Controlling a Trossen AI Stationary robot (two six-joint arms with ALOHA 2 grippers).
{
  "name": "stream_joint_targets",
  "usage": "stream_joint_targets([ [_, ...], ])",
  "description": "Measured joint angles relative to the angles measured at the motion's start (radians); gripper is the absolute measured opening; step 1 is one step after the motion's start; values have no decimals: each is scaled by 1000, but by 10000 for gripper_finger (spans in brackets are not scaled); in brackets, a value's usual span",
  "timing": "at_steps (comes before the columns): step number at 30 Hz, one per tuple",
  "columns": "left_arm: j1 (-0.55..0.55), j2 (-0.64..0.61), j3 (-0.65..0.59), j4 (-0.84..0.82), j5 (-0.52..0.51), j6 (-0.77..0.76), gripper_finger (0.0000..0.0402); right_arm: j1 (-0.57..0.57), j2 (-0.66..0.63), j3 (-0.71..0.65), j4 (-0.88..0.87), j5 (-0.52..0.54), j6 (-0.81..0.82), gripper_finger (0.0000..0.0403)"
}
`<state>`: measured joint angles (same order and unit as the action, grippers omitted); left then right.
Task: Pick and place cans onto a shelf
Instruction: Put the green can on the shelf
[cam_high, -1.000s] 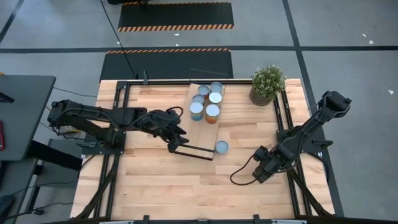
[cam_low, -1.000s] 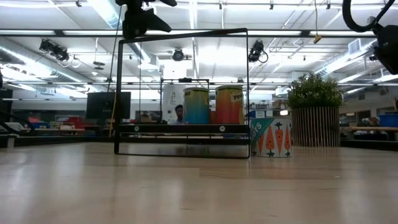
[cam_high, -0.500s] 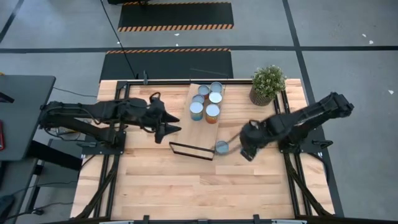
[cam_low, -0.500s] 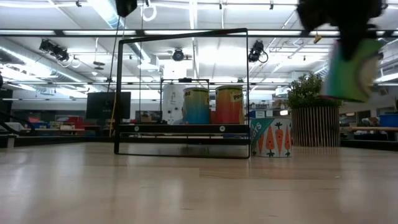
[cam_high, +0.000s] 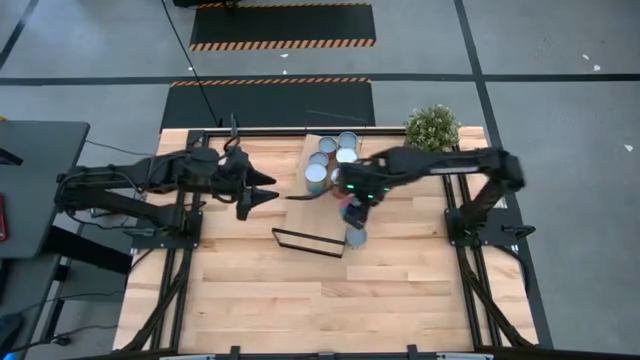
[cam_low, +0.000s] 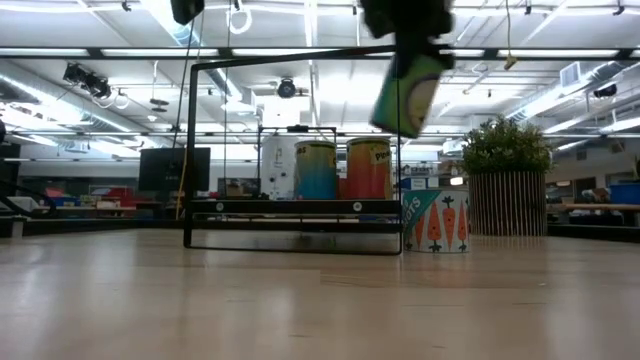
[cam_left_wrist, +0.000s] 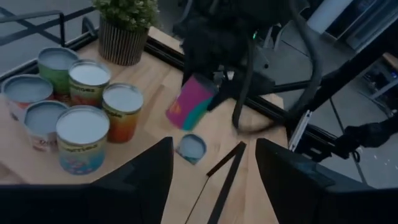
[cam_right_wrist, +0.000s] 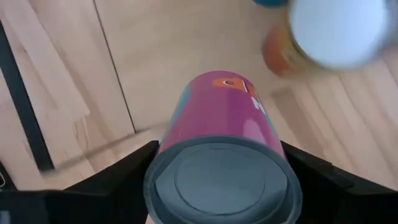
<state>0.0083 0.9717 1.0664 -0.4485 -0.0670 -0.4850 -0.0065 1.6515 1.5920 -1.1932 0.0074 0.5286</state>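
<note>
Overhead, the right gripper (cam_high: 352, 203) sits just right of centre in the high view, above the shelf (cam_high: 322, 205), its fingers clamped on a pink can (cam_right_wrist: 225, 132) with teal and orange print. From the left wrist view that pink can (cam_left_wrist: 190, 109) hangs tilted in the air, off the wood, with the dark right arm reaching in from the upper middle of the frame. Low down, it shows as a blurred, tilted green and pink shape at the upper middle, behind the top right corner of the black metal frame (cam_low: 293, 55). Six cans (cam_high: 332, 165) stand clustered upright on the shelf's far part, toward the top centre of the high view; among them a teal-sided can (cam_left_wrist: 83, 139) and an orange-red can (cam_left_wrist: 122, 112) are nearest the left wrist camera. One more small can (cam_high: 356, 237) with a pale blue top stands on the bench (cam_high: 250, 290) just beside the shelf's frame end, right of it in the high view. A potted plant (cam_high: 431, 130) stands at the upper right of the bench. Left of centre, the left gripper (cam_high: 262, 194) hovers with its fingers (cam_left_wrist: 139, 180) spread apart and nothing between them, pointing toward the shelf.
</note>
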Motion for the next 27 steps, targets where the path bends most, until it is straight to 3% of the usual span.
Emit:
stream_joint_targets([
  [9,8,-70,0,-102,11,2,233,-42,280,284,-123,-54,-119,296],
  [16,17,-132,0,-250,-11,-4,233,-39,365,320,-122,-62,-139,297],
  [27,17,-156,0,-244,-25,-8,233,-36,446,319,-117,-80,-144,323],
])
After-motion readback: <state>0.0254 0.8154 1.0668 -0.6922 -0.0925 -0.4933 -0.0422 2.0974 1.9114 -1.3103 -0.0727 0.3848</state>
